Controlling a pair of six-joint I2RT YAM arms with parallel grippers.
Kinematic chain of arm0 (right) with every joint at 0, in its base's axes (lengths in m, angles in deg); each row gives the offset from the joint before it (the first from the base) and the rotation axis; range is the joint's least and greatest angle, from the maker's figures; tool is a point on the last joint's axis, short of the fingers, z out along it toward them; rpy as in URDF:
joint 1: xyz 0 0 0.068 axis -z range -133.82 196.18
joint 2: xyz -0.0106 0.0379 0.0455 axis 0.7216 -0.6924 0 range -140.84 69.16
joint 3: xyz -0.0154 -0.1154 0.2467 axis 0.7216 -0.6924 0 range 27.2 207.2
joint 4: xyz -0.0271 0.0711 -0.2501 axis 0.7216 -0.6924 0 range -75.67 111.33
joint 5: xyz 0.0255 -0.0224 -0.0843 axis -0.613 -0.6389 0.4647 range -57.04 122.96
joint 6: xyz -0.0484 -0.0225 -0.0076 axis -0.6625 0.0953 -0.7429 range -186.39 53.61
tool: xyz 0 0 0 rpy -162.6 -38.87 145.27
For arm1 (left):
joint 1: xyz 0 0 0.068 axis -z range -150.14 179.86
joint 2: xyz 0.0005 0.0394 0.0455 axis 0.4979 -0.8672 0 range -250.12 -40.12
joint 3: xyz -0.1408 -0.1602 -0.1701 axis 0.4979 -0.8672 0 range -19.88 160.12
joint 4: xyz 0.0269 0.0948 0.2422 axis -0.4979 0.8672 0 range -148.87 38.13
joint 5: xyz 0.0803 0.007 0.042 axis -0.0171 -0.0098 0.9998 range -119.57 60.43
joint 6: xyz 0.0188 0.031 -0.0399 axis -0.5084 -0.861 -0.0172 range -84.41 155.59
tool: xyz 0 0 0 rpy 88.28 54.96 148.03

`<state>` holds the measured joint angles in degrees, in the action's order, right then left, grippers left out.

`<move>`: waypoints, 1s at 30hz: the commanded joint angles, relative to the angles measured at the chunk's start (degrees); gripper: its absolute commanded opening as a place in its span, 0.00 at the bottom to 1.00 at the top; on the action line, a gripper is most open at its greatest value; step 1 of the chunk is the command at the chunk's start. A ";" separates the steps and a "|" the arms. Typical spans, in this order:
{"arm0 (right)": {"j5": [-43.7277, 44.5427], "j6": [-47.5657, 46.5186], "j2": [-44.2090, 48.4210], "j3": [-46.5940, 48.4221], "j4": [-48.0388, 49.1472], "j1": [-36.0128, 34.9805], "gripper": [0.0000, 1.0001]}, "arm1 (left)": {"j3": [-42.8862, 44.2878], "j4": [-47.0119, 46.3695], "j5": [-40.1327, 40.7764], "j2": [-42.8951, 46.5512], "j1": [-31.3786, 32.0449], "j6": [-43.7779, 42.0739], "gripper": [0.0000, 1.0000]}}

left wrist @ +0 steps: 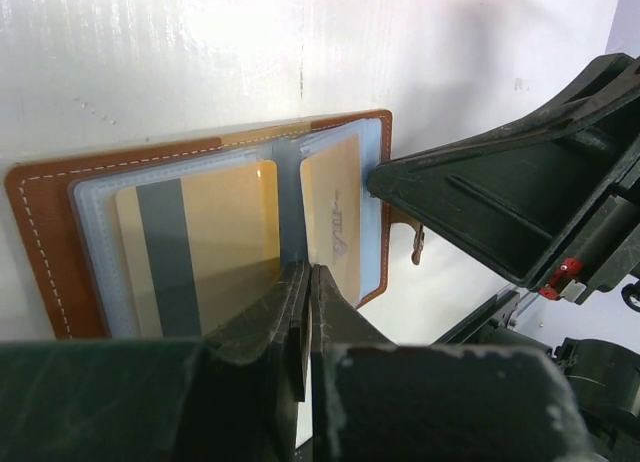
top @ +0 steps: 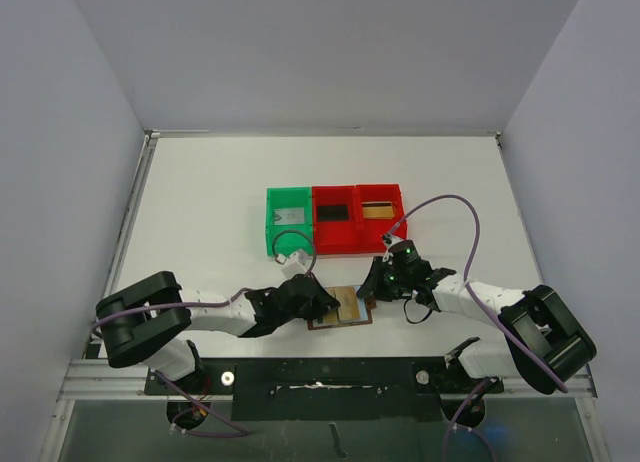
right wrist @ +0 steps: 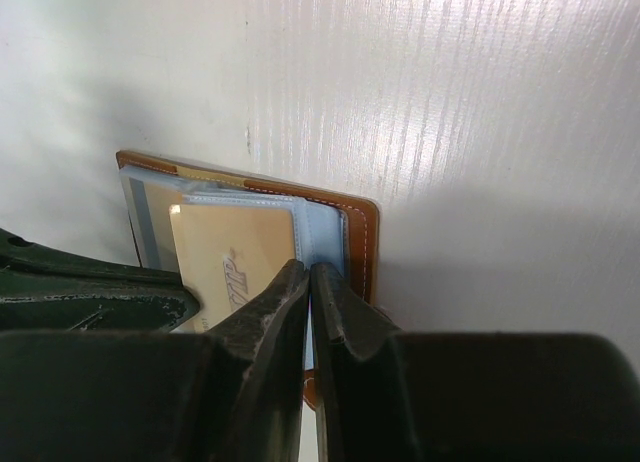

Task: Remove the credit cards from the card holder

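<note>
left gripper (left wrist: 305,282) low, closed at edge of gold card in open card holder (left wrist: 40,242) | right gripper (right wrist: 308,277) pinching its sleeve | gold credit cards (left wrist: 230,232) inside

Green bin (top: 271,222), middle red bin (top: 335,242), right red bin (top: 368,232): 3 in row, touching, on white table (top: 200,192).

The left pincer (left wrist: 305,274) hid the card holder's (left wrist: 45,242) near edge; the right pincer (right wrist: 308,272) covered its lower part. Print on the gold card (left wrist: 335,217) was too blurred to read.
</note>
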<state>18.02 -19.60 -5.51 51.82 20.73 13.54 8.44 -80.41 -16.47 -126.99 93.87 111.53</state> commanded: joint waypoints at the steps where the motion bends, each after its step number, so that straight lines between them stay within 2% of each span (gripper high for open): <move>1: 2.37 -1.13 -1.21 -1.42 -3.54 -0.23 0.09 | -0.16 -1.70 0.70 2.56 -0.36 0.60 0.00; 16: 0.18 -2.56 0.41 1.12 -4.08 -0.34 0.10 | -1.83 -1.57 -0.47 4.12 -1.63 -0.08 0.00; 24: -3.90 -4.94 6.10 6.03 -5.19 -1.91 0.21 | -0.82 -3.25 -1.64 2.16 -1.69 -0.74 0.00; 30: -3.70 -4.56 1.56 7.34 -3.28 -5.63 0.21 | -0.64 -3.27 -1.98 1.86 -1.69 -0.86 0.00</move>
<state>15.14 -23.58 -1.32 56.85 15.40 9.74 6.16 -80.54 -18.04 -124.85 92.38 111.42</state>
